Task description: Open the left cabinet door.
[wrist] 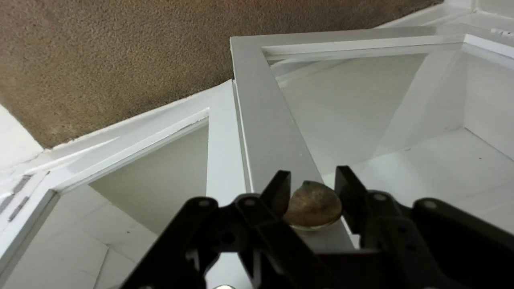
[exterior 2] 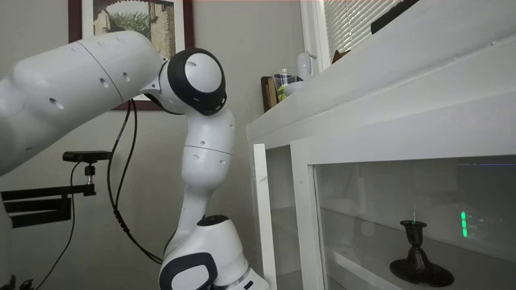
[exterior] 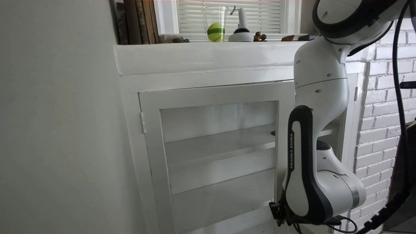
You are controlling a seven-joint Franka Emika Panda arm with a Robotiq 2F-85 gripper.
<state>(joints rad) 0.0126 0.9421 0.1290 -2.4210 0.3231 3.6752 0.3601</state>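
We see the left cabinet door [wrist: 270, 120] a little bit open, on the right side of the wrist view. Our claw [wrist: 313, 185] is clamped on its round brown knob [wrist: 315, 205], low in the middle.

Facing the window [exterior: 221, 2], I see white blinds [exterior: 195, 19] drawn down over it and a white ledge [exterior: 208, 58] beneath. A framed picture [exterior 2: 131, 18] hangs on the grey wall [exterior: 58, 117] to the left; white brick [exterior: 378, 130] rises on the right. Brown carpet [wrist: 120, 60] lies underfoot.
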